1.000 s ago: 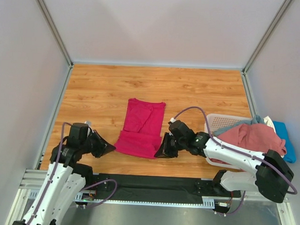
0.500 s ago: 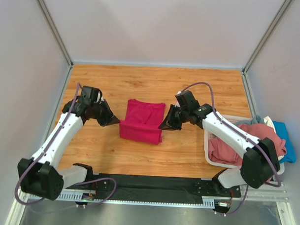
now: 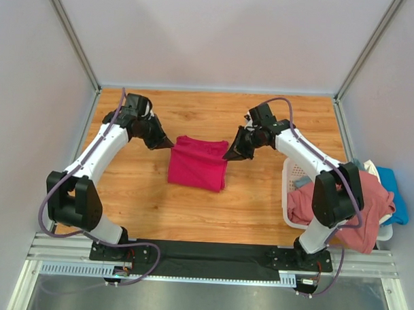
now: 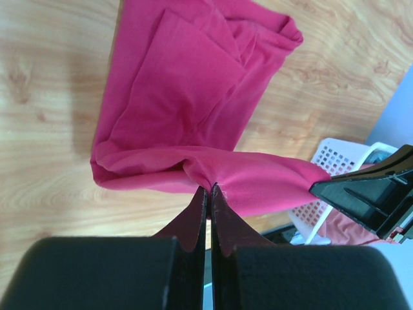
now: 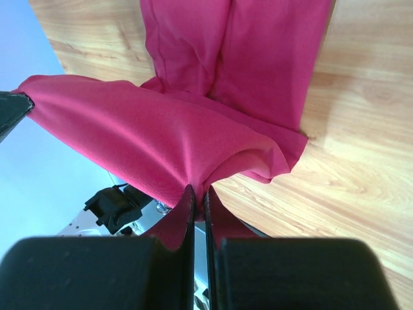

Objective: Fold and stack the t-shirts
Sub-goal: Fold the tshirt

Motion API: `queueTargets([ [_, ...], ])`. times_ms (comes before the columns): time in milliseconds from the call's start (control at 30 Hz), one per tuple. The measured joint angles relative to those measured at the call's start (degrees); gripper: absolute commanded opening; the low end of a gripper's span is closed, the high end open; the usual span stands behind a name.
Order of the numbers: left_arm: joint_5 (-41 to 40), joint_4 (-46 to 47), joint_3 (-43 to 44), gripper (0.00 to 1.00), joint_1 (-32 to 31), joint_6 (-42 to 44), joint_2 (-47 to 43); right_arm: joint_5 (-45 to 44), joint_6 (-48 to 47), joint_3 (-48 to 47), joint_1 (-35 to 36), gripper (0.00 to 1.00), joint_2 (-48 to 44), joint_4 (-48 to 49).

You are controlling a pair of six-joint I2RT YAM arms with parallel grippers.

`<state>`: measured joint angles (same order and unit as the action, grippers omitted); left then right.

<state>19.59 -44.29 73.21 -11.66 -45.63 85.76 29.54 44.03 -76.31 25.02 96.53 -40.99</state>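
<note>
The magenta-red t-shirt (image 3: pixel 196 166) lies on the wooden table (image 3: pixel 137 207), doubled over into a compact rectangle. My left gripper (image 3: pixel 168 145) is shut on the shirt's far left corner. My right gripper (image 3: pixel 228 156) is shut on the far right corner. Seen from the left wrist, the pinched edge bunches at the gripper (image 4: pixel 210 188), and the rest of the shirt (image 4: pixel 187 97) spreads flat beyond it. The right wrist view shows the same: cloth (image 5: pixel 258 64) gathered between the fingertips of the gripper (image 5: pixel 197 190), the held edge stretched taut between both grippers.
A white lattice basket (image 3: pixel 298 173) stands at the right edge, holding a dusty pink shirt (image 3: pixel 345 200). A blue shirt (image 3: pixel 391 187) and a whitish one (image 3: pixel 370 167) hang at its far side. Grey walls enclose the table on three sides.
Both arms swung from the near side to the far side, carrying the shirt's near edge over itself. The shirt is now folded about two-thirds as long.
</note>
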Motion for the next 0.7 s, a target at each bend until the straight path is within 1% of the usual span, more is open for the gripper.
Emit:
queueTargets([
  [333,0.35,0.57,8.37,0.0,0.0,1.16,9.6,3.1,-2.16,-6.71,-3.78,0.02,7.19,-1.86],
  [500,0.39,0.94,12.98,0.0,0.17,1.25,14.58,3.96,-3.26,-11.63,-5.38,0.04,11.87,-3.06],
  [600,0.48,1.27,15.52,0.0,0.48,1.25,17.44,4.42,-4.02,-15.37,-6.12,0.08,15.1,-4.09],
  [700,0.63,1.62,17.94,0.0,1.11,1.27,20.81,4.83,-4.83,-20.33,-6.73,0.15,19.37,-5.31],
])
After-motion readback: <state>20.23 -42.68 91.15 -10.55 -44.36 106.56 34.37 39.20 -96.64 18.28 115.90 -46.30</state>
